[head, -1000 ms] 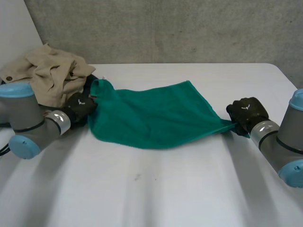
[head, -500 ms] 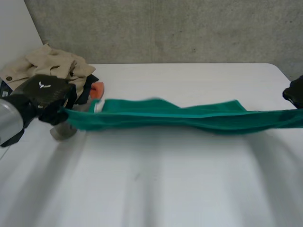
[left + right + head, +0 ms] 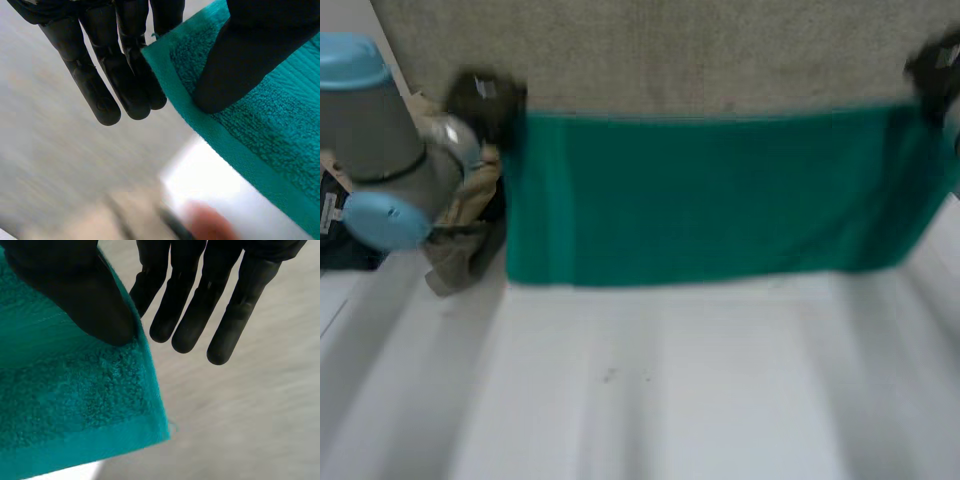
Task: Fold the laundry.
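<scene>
A green towel (image 3: 710,195) hangs spread flat in the air between my two hands, its lower edge just over the white table (image 3: 670,390). My left hand (image 3: 485,100) holds its upper left corner. In the left wrist view the thumb (image 3: 240,60) pinches the towel's (image 3: 260,135) hem against the fingers (image 3: 125,75). My right hand (image 3: 935,70) holds the upper right corner. In the right wrist view the thumb (image 3: 75,295) presses the towel (image 3: 60,405) against the fingers (image 3: 200,305).
A heap of beige clothes (image 3: 465,240) lies at the table's far left, partly behind my left arm (image 3: 380,150). A grey wall (image 3: 700,50) stands behind the table. Something dark (image 3: 340,250) lies at the left edge.
Both hands have risen and moved apart with the towel. It went from lying on the table, to a stretched band, to hanging flat as a sheet.
</scene>
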